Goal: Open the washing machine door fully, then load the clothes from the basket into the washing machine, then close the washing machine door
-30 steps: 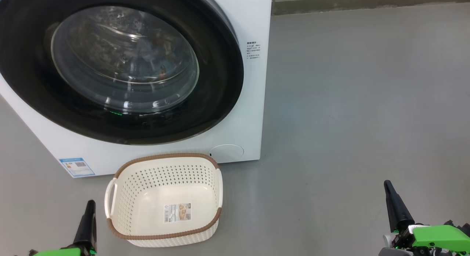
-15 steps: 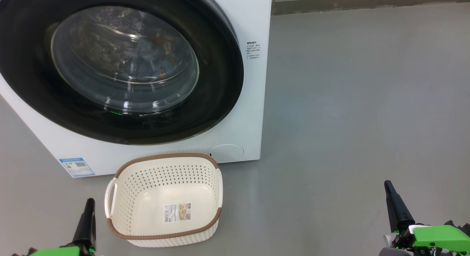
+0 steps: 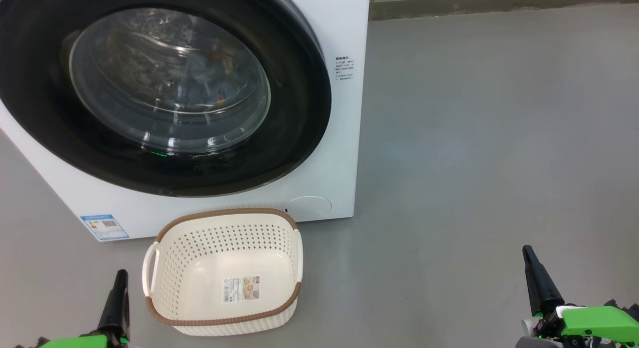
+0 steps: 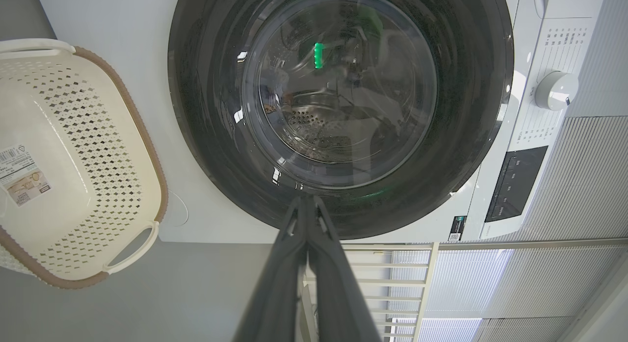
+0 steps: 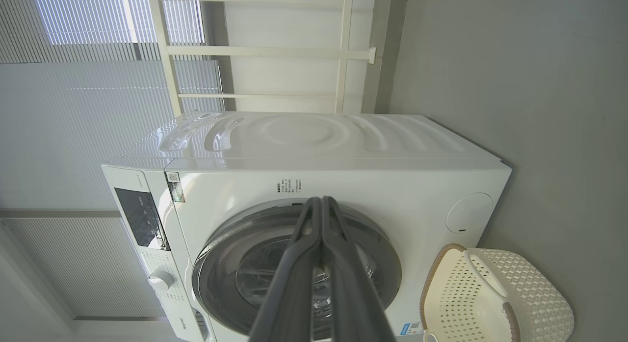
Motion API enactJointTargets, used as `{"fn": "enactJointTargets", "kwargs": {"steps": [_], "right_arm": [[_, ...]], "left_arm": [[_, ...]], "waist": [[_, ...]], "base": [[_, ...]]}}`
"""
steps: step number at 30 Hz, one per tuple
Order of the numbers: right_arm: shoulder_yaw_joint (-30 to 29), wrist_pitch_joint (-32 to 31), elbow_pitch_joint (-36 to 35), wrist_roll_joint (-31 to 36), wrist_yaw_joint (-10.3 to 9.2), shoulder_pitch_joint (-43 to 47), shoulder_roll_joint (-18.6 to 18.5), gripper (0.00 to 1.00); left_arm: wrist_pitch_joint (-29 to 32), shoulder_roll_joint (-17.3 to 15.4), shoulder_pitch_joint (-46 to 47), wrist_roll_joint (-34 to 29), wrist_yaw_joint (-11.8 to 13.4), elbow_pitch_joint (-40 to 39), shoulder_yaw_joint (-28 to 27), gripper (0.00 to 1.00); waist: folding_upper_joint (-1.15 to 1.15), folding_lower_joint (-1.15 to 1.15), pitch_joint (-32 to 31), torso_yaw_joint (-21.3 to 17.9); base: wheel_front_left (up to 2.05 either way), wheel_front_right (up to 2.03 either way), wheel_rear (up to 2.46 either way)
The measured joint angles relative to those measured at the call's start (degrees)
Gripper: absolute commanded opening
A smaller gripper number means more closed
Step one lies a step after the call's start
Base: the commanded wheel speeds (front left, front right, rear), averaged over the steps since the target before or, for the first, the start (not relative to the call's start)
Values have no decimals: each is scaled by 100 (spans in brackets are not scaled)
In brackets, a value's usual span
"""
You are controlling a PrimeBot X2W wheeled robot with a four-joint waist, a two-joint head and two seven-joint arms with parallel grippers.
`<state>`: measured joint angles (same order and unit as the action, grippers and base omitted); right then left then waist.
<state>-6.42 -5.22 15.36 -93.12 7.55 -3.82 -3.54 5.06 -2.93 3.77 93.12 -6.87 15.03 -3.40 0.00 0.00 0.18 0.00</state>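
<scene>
Washing machine door (image 3: 312,113): shut, far left, unchanged; top edge cut off.
Clothes (image 3: 212,71): dim blue shapes behind its glass, hard to make out.
Basket (image 3: 224,214): just near of the door, unmoved.
Left gripper (image 3: 121,274): jaws closed, empty.
Right gripper (image 3: 525,250): jaws closed, empty.

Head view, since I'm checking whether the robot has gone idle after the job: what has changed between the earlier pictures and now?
Almost nothing. The left gripper drifted a trace toward the left of the view, jaws shut; nothing was taken hold of or let go. The right gripper, the empty basket, the washing machine and its closed washing machine door stayed as they were.
</scene>
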Motion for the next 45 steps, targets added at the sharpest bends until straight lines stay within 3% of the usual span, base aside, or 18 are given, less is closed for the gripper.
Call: {"fn": "enactJointTargets", "kwargs": {"steps": [45], "right_arm": [[-47,-33,2,20,0,-1,38,0]], "left_arm": [[49,32,2,-19,0,1,-48,0]], "waist": [[0,0,0,0]], "base": [[0,0,0]]}}
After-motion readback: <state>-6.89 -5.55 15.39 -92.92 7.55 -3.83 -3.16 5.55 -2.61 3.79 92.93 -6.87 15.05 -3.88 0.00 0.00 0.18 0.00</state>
